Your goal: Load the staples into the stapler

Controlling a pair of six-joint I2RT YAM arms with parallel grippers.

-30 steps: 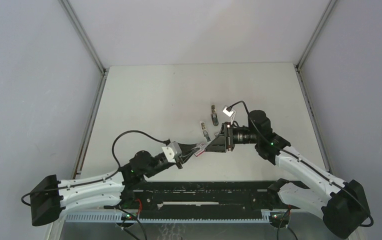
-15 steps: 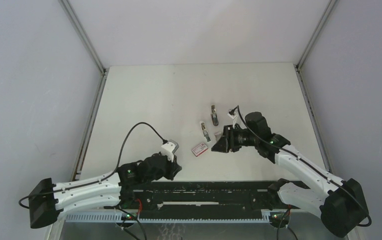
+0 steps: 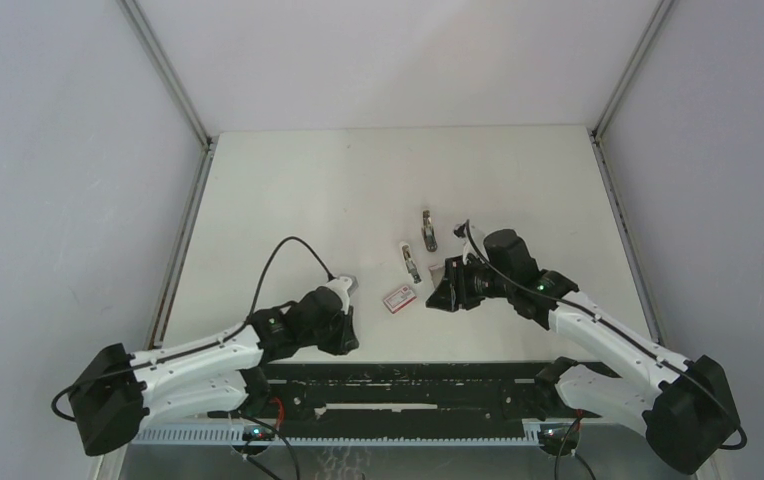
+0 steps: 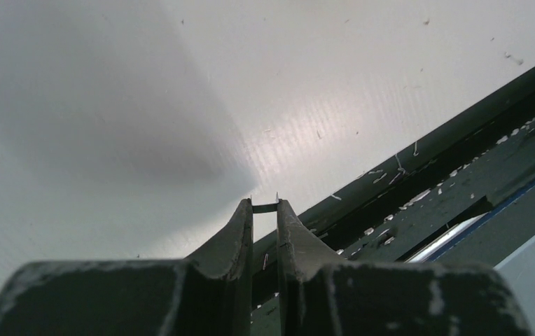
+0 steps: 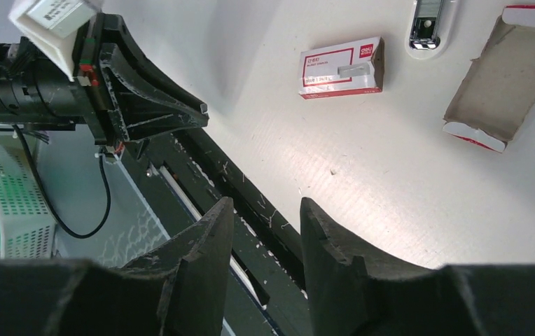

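Observation:
My left gripper [image 4: 265,207] is shut on a short silvery staple strip [image 4: 265,207] pinched across its fingertips. It hovers low over the table's near edge [image 3: 348,343]. The white stapler [image 5: 429,24] lies on the table, in the top view [image 3: 411,262] just beyond the red-and-white box [image 3: 399,296]. The flat grey tray [image 5: 499,77] lies to the stapler's right; I see no strips inside it. I take the thing in the top view [image 3: 427,230] for the tray. My right gripper [image 5: 265,203] is open and empty, right of the box [image 3: 436,298].
The red-and-white box [image 5: 340,68] lies flat between the two grippers. A dark rail [image 4: 419,175] littered with loose staples runs along the table's near edge. My left gripper also shows in the right wrist view [image 5: 181,112].
A second ago my left gripper reached to the box beside the right gripper. It has pulled back towards the near edge. The box now lies on the table. My right gripper has sunk a little.

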